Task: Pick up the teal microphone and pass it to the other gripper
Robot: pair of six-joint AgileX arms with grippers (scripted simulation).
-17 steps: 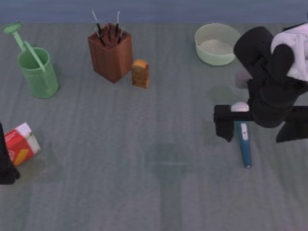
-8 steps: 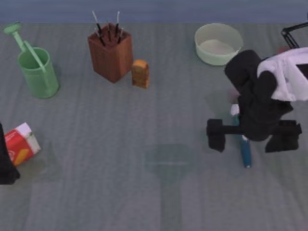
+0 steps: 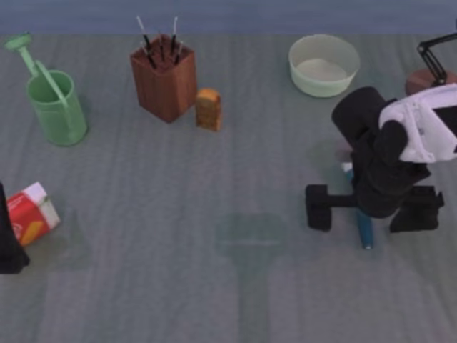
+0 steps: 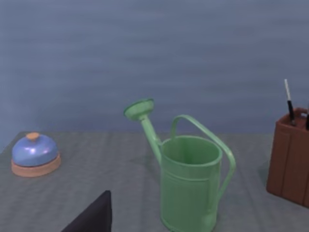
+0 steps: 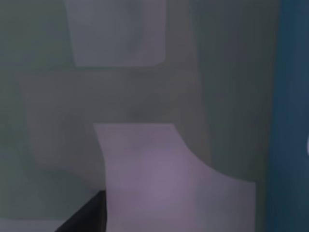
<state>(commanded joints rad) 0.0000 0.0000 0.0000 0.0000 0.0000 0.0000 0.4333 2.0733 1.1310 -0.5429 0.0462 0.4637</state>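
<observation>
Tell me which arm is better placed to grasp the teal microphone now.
Right. The right gripper is open directly over the teal microphone on the table's right side, fingers either side of it. The left gripper sits parked at the far left edge.

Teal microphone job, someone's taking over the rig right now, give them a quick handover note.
Right gripper: open, fingers spread either side of the teal microphone, low over it at the table's right side.
Left gripper: parked at the table's left edge beside the red carton.
Microphone: lying on the table, mostly hidden under the right arm.
Done: approach.
Left: close, lift, pass to the left gripper.
</observation>
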